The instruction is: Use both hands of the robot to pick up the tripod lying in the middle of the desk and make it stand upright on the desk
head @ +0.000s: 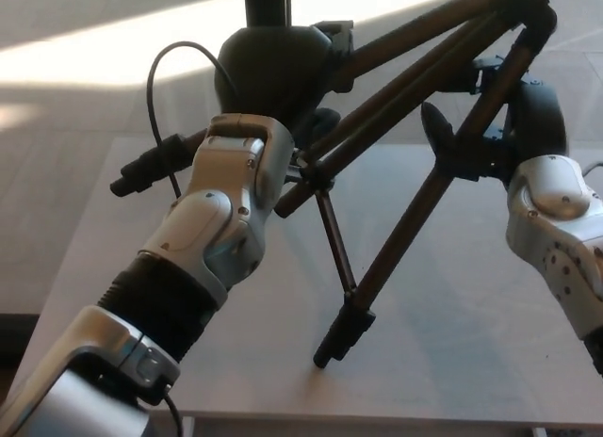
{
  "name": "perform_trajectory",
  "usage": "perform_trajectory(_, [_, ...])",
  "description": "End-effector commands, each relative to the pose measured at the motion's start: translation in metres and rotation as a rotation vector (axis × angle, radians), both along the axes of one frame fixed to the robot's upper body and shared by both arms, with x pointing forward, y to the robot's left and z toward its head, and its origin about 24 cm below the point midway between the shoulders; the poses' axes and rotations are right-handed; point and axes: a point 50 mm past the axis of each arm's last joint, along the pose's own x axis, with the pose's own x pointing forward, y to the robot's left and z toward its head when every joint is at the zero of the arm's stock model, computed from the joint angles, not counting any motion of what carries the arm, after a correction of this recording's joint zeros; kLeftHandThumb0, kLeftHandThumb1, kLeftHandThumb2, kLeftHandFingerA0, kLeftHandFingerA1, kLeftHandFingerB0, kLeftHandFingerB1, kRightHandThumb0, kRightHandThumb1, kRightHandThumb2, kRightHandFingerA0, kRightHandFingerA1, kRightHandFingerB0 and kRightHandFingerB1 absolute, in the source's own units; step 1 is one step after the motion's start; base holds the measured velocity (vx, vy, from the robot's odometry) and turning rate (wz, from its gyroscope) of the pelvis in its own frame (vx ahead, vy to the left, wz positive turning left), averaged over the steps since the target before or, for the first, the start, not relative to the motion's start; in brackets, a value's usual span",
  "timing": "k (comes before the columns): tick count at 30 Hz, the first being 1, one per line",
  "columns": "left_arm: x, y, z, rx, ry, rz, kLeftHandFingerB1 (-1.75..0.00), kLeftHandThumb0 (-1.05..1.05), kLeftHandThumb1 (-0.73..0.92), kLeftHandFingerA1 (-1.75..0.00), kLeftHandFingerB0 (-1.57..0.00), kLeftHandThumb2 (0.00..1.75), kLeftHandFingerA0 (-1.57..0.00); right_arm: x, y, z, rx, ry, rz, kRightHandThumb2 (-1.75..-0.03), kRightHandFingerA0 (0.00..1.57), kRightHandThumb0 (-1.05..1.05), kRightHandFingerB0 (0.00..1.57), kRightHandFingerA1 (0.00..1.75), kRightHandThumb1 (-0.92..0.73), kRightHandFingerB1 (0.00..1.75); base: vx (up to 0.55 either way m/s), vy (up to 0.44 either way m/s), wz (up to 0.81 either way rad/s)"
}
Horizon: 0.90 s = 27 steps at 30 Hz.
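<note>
Holding: left hand (pixel 278 74) is closing its fingers on the tripod (pixel 396 98) near the hub; right hand (pixel 504 126) is gripping a leg.
Axis: legs are slanting down-left from the right hand.
Foot: one is touching the bench (pixel 471 362); another is hanging clear.

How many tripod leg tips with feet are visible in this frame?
2. One foot rests on the desk near its front middle; another points left behind the left hand. A third may be hidden or out of frame at upper right.
</note>
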Motion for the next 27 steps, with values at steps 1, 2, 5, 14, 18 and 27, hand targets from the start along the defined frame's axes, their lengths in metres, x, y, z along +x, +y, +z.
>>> perform_trajectory(1, [-0.008, 0.023, -0.058, 0.023, 0.182, 0.024, -1.32, -0.23, 0.7, -1.69, -0.76, 0.81, -0.88, -0.011, 0.02, 0.179, -0.887, -0.548, 0.057, -1.2, 1.24, -0.26, 0.93, 1.42, -0.49, 1.22, 0.0, 0.0, 0.0])
perform_trajectory(2, [-0.008, 0.024, -0.06, -0.015, 0.195, 0.021, -1.13, -0.2, 0.69, -1.58, -0.81, 0.85, -0.91, -0.011, 0.022, 0.178, -0.896, -0.543, 0.063, -1.19, 1.24, -0.25, 0.92, 1.43, -0.48, 1.23, 0.0, 0.0, 0.0])
perform_trajectory(5, [-0.009, 0.024, -0.062, -0.045, 0.222, 0.036, -1.02, -0.23, 0.69, -1.52, -0.81, 0.77, -0.88, -0.01, 0.024, 0.176, -0.923, -0.533, 0.078, -1.24, 0.96, -0.18, 0.78, 1.75, -0.46, 1.49, 0.0, 0.0, 0.0])
perform_trajectory(14, [-0.02, 0.034, -0.087, -0.408, 0.23, 0.115, -1.25, -0.14, 0.57, -1.55, -0.8, 0.82, -0.85, -0.009, 0.044, 0.167, -1.015, -0.56, 0.127, -1.24, 0.97, -0.19, 0.81, 1.75, -0.47, 1.49, 0.0, 0.0, 0.0])
perform_trajectory(18, [-0.025, 0.037, -0.097, -0.656, 0.266, 0.182, -0.8, -0.18, 0.62, -1.42, -0.64, 0.87, -0.82, -0.01, 0.054, 0.165, -1.099, -0.585, 0.141, -1.27, 1.01, -0.27, 0.82, 1.75, -0.46, 1.52, 0.0, 0.0, 0.0])
perform_trajectory(27, [-0.033, 0.046, -0.112, -0.738, 0.341, 0.236, -0.87, -0.16, 0.61, -1.43, -0.77, 0.94, -0.74, -0.014, 0.058, 0.158, -1.172, -0.659, 0.171, -1.32, 0.99, -0.25, 0.83, 1.75, -0.41, 1.61, 0.0, 0.0, 0.0])
